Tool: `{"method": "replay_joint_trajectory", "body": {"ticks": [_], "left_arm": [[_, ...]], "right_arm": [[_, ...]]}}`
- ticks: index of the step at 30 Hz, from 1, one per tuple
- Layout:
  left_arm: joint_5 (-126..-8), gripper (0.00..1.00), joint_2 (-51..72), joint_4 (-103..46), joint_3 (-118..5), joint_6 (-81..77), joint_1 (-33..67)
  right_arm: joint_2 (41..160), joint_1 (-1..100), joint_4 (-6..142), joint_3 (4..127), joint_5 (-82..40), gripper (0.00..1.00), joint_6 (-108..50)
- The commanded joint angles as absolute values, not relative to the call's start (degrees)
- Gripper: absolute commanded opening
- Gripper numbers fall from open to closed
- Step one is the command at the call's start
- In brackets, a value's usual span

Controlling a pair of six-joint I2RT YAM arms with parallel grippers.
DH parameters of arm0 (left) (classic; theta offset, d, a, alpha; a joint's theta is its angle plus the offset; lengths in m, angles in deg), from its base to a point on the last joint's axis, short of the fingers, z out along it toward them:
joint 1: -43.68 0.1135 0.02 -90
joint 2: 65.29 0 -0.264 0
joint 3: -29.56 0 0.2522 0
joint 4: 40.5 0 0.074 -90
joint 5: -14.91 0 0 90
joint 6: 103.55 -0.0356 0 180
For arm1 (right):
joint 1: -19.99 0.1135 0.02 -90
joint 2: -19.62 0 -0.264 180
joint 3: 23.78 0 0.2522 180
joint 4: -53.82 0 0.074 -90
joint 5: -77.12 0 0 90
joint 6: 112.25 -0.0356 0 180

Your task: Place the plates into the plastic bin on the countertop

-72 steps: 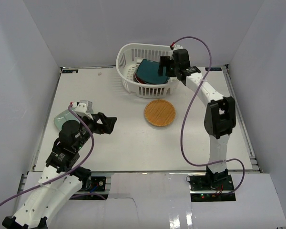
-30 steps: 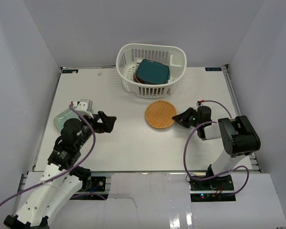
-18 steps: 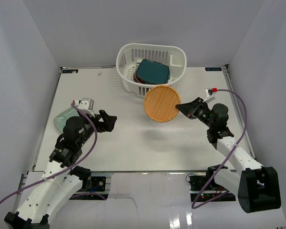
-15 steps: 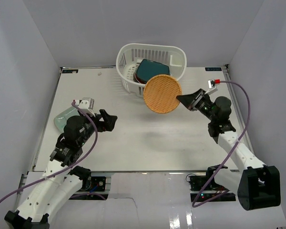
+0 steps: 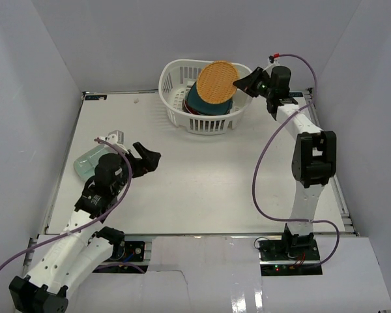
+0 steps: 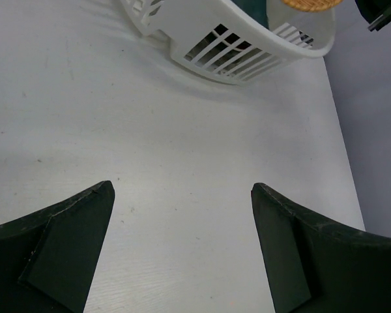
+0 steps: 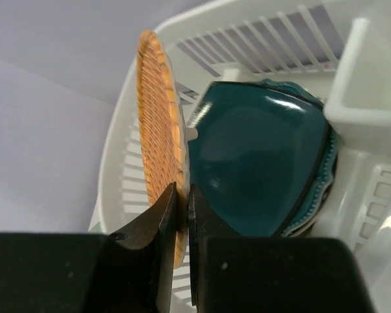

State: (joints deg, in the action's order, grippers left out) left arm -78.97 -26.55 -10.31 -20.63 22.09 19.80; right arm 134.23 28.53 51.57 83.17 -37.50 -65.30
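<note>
Pale grey walls (image 5: 117,39) close in a white counter (image 5: 182,189) with a thin dark edge. At the far side of it, a little right of centre, stands the white plastic bin (image 5: 173,78) with its slotted sides.

The right arm reaches out over the far right corner. Its right pincer (image 5: 242,83) is clamped narrow on the rim of the orange woven plate (image 5: 216,83). That plate is held up on edge above the bin's right half, its woven face turned toward the overhead camera. From the right wrist the plate shows nearly edge-on, and the two dark fingers (image 7: 163,215) pinch its lower rim from either side.

Inside the bin, just under and beside it, the dark teal square plate (image 7: 260,156) leans on a stack. A teal scalloped edge (image 7: 326,189) peeps out beneath it. I cannot tell whether the orange plate touches the square one.

Over on the left, the left pincer (image 5: 146,160) is spread wide with nothing in it. It hovers above bare counter and points toward the middle, well apart from the bin. Behind that arm, by the left edge of the counter, lies the pale green oblong plate (image 5: 86,164), partly hidden by the wrist.
</note>
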Motion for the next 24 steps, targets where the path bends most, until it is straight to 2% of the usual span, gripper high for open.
{"method": "replay_joint_trajectory", "body": {"ticks": [1, 4, 6, 7, 8, 10, 11, 14, 16, 18, 20, 24], "left_arm": [[-85.4, 0.97, -25.0, -11.3, -19.2, 31.0, 20.3], [-89.7, 0.97, -22.2, -11.5, -18.7, 35.6, 20.3], [-92.2, 0.97, -19.4, -12.1, -18.6, 37.8, 20.3], [-92.9, 0.97, -18.4, -13.1, -18.5, 38.2, 20.4], [-93.7, 0.97, -17.3, -13.6, -18.2, 38.7, 20.5], [-96.6, 0.96, -14.2, -14.0, -18.2, 40.8, 20.7], [-98.9, 0.95, -13.4, -13.9, -18.2, 41.6, 20.8], [-99.2, 0.92, -11.7, -14.9, -17.2, 46.7, 23.9], [-98.2, 0.90, -11.5, -15.8, -15.8, 50.1, 28.1], [-96.9, 0.90, -11.5, -16.3, -15.1, 51.1, 31.2], [-96.7, 0.89, -11.5, -14.4, -15.0, 52.5, 34.9], [-97.8, 0.90, -12.5, -11.5, -14.0, 52.7, 40.1]], "right_arm": [[138.5, 29.0, 57.0, 92.7, -37.4, 0.08, -64.4], [142.0, 29.7, 60.7, 98.3, -36.9, 0.11, -62.6], [143.5, 30.2, 61.4, 100.5, -35.7, 0.21, -62.1], [144.3, 30.3, 63.2, 101.9, -35.7, 0.28, -61.7], [145.1, 30.3, 64.4, 103.2, -36.0, 0.45, -61.5], [146.5, 30.5, 67.4, 106.0, -35.4, 0.60, -60.8], [146.3, 30.5, 67.5, 106.1, -34.9, 0.72, -59.9], [145.4, 30.6, 69.9, 105.4, -32.9, 0.87, -57.6], [144.2, 30.6, 70.7, 105.0, -32.2, 0.90, -56.4], [142.2, 30.5, 71.1, 103.6, -31.1, 0.98, -54.7], [140.8, 30.6, 72.5, 101.9, -30.9, 0.95, -53.4], [138.0, 30.6, 74.9, 99.3, -34.7, 0.96, -50.6]]}}
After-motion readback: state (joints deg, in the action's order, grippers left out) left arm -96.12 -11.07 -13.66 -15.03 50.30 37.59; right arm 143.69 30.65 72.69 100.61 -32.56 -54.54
